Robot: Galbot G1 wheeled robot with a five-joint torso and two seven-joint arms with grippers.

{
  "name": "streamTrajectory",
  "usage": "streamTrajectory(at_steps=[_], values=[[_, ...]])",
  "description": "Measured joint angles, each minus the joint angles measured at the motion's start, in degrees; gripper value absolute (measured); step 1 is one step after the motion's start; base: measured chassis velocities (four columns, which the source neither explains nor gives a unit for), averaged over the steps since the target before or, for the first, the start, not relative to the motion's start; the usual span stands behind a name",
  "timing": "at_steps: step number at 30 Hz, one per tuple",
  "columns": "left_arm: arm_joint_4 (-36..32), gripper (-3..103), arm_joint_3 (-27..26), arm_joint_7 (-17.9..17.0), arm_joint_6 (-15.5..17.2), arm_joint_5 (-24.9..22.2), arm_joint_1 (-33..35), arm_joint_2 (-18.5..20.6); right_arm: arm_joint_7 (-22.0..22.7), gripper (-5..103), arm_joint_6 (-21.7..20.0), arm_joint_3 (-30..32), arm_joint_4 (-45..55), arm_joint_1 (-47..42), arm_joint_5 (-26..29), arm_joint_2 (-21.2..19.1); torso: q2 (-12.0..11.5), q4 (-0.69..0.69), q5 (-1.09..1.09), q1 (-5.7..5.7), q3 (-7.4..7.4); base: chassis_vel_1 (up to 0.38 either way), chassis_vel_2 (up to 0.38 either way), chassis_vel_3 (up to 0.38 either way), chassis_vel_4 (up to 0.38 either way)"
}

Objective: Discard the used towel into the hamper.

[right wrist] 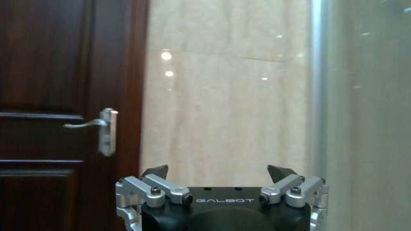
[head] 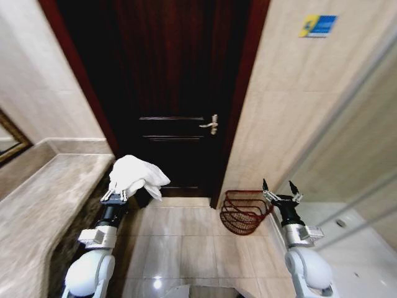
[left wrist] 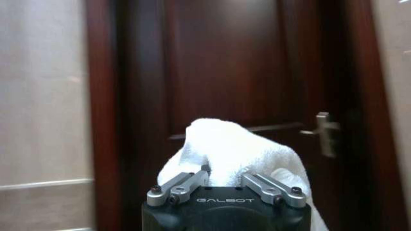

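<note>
A white towel hangs bunched over my left gripper, which is shut on it and held up at the left, beside the stone counter. In the left wrist view the towel covers the left gripper against the dark door. The hamper, a small dark red open-weave basket, stands on the floor at the foot of the right wall. It is well to the right of the towel. Just right of the hamper my right gripper is raised and open, holding nothing; the right wrist view shows its spread fingertips.
A dark wooden door with a metal handle stands shut straight ahead. A stone counter runs along the left. Beige tiled wall and a glass panel close the right side. Tiled floor lies between the arms.
</note>
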Motion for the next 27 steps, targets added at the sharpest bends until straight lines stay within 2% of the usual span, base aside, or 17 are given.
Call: streamTrajectory(at_steps=[2,4,13,27], values=[[0.95,6,-0.12,2.36,-1.5,-0.92,-0.06,0.42,0.01,100,-0.41,0.0,0.16,-0.1,-0.03,0.03,0.0,-0.01,0.02,0.0,0.0,-0.128,-0.126,-0.115,-0.123],[1.45,6,-0.07,2.83,-1.99,-1.36,-0.43,0.41,0.01,100,-0.73,0.01,0.37,-0.27,-0.04,0.08,0.0,-0.03,0.0,0.0,0.0,-0.134,-0.117,-0.091,-0.112],[1.96,6,-0.01,3.01,-2.12,-1.45,-0.92,0.55,0.04,100,-0.82,-0.08,0.45,-0.21,-0.12,0.18,0.0,0.01,0.01,0.0,0.0,-0.034,-0.049,-0.026,-0.033],[2.23,6,0.04,3.12,-2.85,-1.32,-0.72,0.2,0.11,100,-0.38,-0.48,0.01,-0.36,-0.2,0.33,0.0,0.0,0.02,0.0,0.0,-0.028,-0.085,0.029,0.082]])
